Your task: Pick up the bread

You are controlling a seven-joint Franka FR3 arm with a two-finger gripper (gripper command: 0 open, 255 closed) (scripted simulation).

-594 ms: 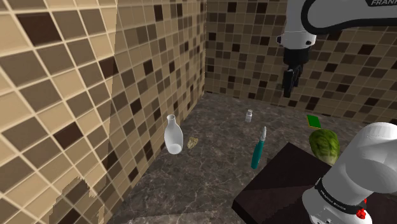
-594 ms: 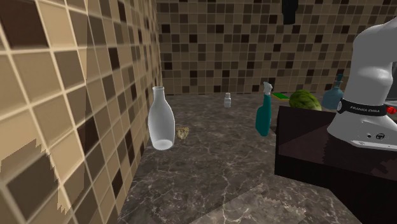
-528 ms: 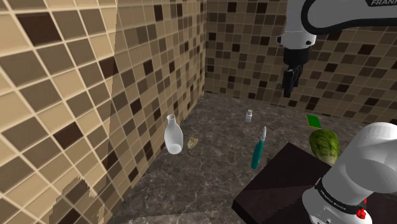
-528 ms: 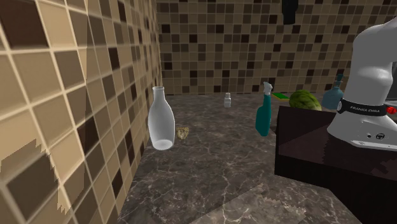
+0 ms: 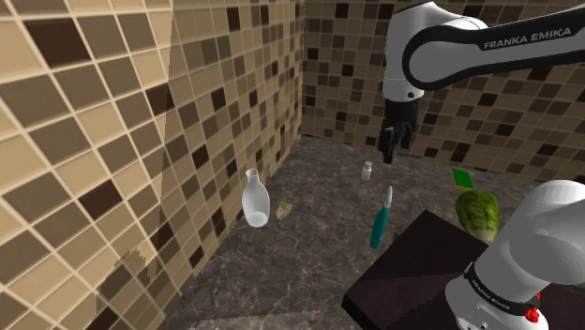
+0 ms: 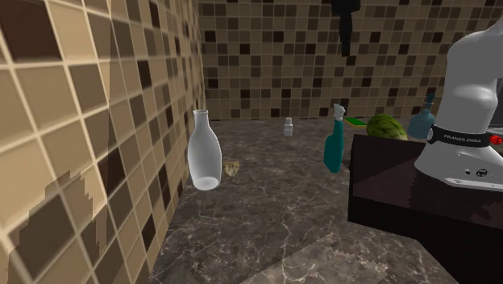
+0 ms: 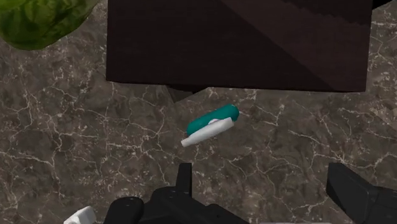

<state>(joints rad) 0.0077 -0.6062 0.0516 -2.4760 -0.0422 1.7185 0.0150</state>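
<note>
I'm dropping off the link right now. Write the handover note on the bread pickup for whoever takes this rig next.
Gripper: open and empty, high above the marble surface, with the teal spray bottle roughly beneath it.
Bread: a small tan piece lying on the marble beside the clear glass bottle, near the tiled wall on the shoulder view's left and well away from the gripper.
Done: nothing is grasped; the bread is untouched.
Left: move over the bread, descend while keeping clear of the glass bottle, close on the bread, and lift.
</note>
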